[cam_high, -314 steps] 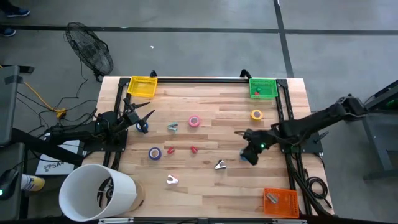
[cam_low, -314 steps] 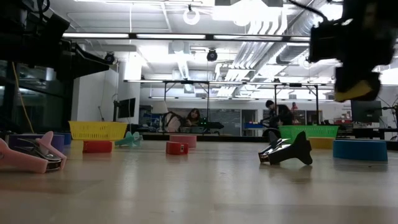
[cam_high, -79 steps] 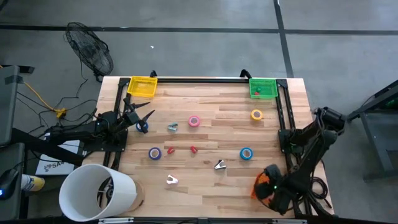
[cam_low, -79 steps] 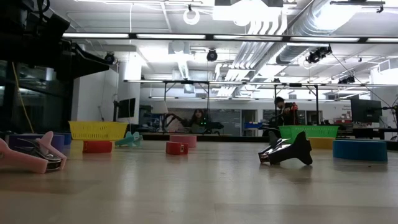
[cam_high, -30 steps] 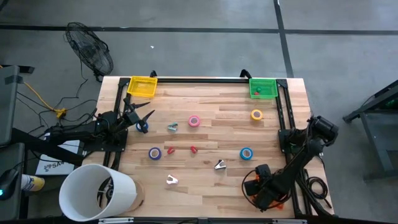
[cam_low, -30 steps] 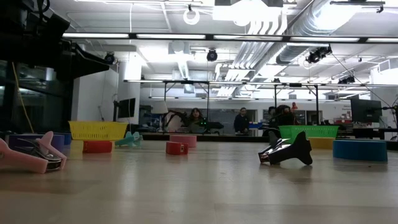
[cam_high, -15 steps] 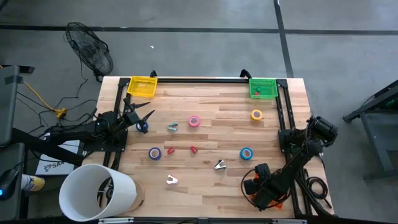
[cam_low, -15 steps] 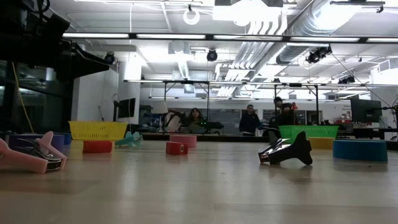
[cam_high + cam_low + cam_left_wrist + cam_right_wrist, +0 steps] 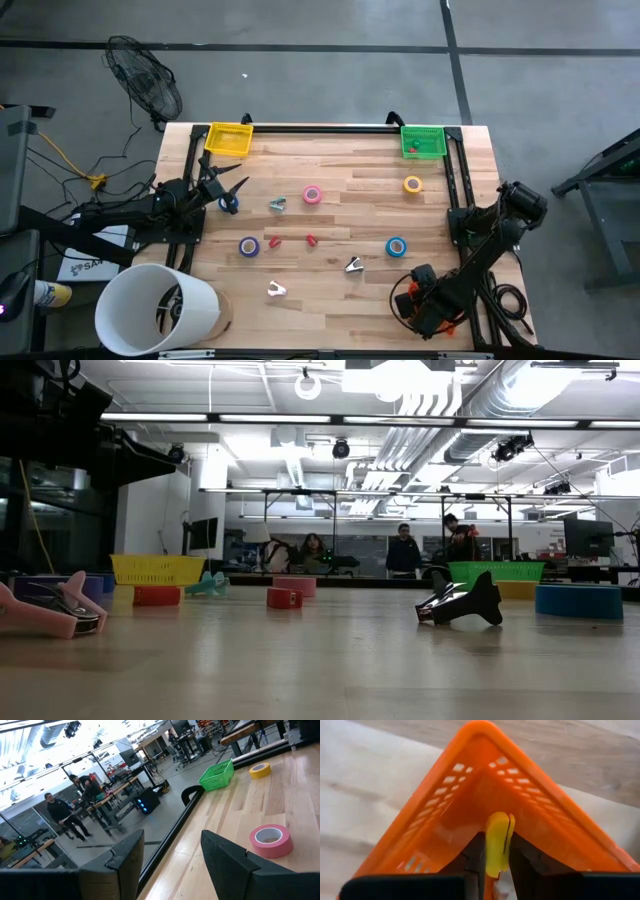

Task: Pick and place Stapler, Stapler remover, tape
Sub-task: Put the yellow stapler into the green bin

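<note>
Right hand (image 9: 497, 851) sits over orange basket (image 9: 445, 815), lower right in high view, closed on a yellow item, likely a stapler remover. Next: lift clear.

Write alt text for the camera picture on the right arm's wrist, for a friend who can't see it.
The right pincer is shut on a small yellow object, held over the corner of an orange basket with slotted walls. Pale wooden table shows around the basket.
</note>
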You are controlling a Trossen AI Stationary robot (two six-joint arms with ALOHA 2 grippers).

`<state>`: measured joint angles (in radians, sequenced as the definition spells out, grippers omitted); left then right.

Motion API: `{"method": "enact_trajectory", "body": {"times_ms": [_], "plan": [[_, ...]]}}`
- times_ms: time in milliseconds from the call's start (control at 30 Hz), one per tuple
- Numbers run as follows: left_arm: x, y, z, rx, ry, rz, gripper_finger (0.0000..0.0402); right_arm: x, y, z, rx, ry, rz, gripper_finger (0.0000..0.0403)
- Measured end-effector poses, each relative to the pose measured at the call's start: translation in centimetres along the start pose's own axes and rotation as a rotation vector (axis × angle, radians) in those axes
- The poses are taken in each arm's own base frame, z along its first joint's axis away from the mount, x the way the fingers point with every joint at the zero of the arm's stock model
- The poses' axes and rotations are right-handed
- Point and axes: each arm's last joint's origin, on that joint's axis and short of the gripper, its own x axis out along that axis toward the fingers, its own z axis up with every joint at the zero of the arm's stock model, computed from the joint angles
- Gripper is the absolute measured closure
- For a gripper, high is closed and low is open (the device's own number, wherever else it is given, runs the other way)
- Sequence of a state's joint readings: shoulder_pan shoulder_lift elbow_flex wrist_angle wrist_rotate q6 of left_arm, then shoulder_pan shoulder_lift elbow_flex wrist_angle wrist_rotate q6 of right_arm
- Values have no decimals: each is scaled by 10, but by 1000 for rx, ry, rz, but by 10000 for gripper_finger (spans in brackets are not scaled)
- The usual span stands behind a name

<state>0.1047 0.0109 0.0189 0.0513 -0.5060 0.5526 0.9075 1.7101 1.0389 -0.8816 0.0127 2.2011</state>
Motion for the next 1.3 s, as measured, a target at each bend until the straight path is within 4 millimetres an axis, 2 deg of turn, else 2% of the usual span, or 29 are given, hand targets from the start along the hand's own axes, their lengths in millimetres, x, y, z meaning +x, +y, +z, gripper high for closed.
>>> {"method": "enact_trajectory", "body": {"times_ms": [300,533,667,800,967,1033,1300], "plan": [[0,0,0,0,0,0,208,-39,-13,3,-57,-24,193,355],[0,0,0,0,-1,0,208,-67,-28,19,-130,-217,324,356],[0,0,0,0,0,0,208,-75,-38,41,-124,-347,250,355],[0,0,0,0,0,0,208,-79,-45,65,-111,-466,101,354],[0,0,0,0,0,0,208,-84,-49,98,-91,-578,-116,355],[0,0,0,0,0,0,208,-85,-47,112,-89,-598,-153,355],[0,0,0,0,-1,0,208,-101,-58,188,-147,-598,-298,355]]}}
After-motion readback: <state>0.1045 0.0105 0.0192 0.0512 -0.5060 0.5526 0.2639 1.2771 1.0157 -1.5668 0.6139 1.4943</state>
